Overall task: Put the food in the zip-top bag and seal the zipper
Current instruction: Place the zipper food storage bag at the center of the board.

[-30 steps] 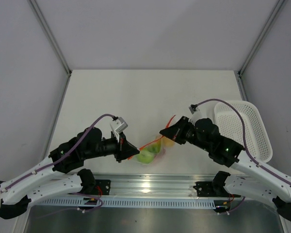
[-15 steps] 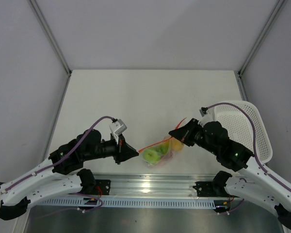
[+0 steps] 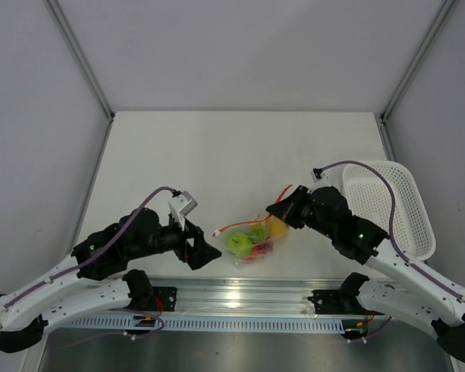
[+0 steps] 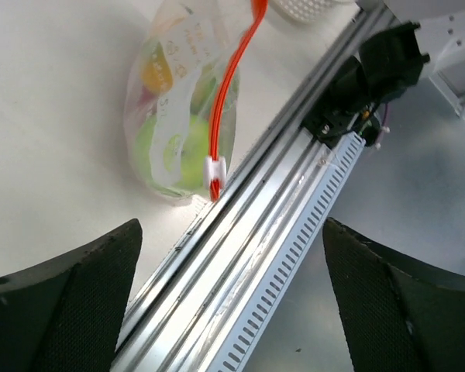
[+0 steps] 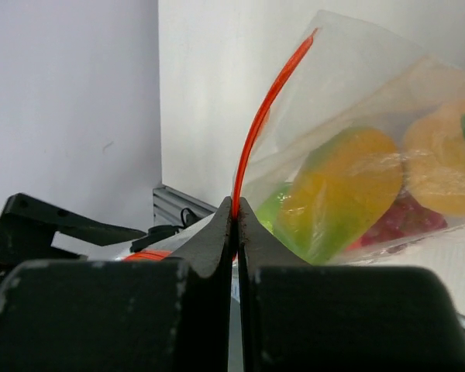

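Table (image 3: 217, 155): white top, aluminium rail (image 3: 240, 298) along the near edge by the arm bases.

White mesh basket (image 3: 407, 209): behind the right arm and clear of both sets of jaws.

Left gripper (image 3: 204, 252): jaws spread wide with nothing between them. The wrist view shows both fingers at the frame's bottom corners and only table and rail in the gap. It is touching nothing.

Right gripper (image 3: 281, 208): jaws fully closed, pinching the bag's mouth strip. The wrist view shows the strip coming straight up out of the seam between the fingertips (image 5: 217, 232).

Zip-top bag (image 3: 252, 236): held up above the table between the two grippers. It is ahead of the left jaws with a gap, and it hangs off the right jaws by its mouth edge. The clear film is crinkled and the body bulges to one side of the right jaws' pinch line.

Zipper (image 4: 231, 93): orange-red strip running from the right jaws' pinch across the bag toward the left jaws. I can't tell if it is sealed along its full length.

Food: all inside the bag.
- Lime green fruit (image 3: 236, 242) is at the end nearest the left jaws.
- Yellow-orange fruit (image 5: 345, 186) is just beside the right jaws.
- Red fruit (image 5: 403, 221) is beneath the yellow-orange ones.

White tab (image 4: 215, 169): on the strip's end facing the left jaws, just short of the rail and not gripped.
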Tool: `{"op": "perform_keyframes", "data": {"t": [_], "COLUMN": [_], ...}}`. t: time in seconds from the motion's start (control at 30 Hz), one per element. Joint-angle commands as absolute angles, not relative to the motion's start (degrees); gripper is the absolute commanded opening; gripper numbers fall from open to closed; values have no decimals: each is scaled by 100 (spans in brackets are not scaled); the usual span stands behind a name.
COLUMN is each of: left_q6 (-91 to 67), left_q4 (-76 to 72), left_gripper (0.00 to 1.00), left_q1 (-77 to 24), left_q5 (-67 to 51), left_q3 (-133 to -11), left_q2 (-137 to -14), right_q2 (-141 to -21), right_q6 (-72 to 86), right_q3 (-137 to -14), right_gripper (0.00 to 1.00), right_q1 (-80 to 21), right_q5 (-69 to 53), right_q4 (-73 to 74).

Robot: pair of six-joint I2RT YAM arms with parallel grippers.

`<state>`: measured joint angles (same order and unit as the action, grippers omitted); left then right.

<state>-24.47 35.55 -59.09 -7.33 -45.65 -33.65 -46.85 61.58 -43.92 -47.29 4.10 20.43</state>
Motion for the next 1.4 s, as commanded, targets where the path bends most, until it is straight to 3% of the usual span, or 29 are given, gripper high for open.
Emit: {"op": "perform_keyframes", "data": {"t": [0.0, 0.13, 0.43, 1.03, 1.37], "left_q6": [-2399, -2601, -2593, -2970, -3305], "left_q4": [4068, 4280, 4526, 4904, 4904], "left_gripper": [100, 100, 100, 99, 99], "left_q1": [-5915, -5915, -5915, -5915, -5915], "left_q5": [191, 720, 510, 527, 396], "left_q3": [-5071, -5186, -5300, -5159, -4790], "left_q2": [-3077, -2419, -2101, -1521, -1152], "right_q2": [-4921, -5343, -7090, -10018, -10959], "right_q6": [6003, 5959, 6240, 6706, 6540], "right_q3": [-4640, -4834, -5677, -7092, -7040], "right_gripper": [0, 0, 0, 0, 0], "right_q1": [-4580, -4369, -3815, -2945, -2944], "right_q5": [510, 632, 1011, 185, 88], "right_q4": [1732, 1635, 1916, 1529, 1090]}}
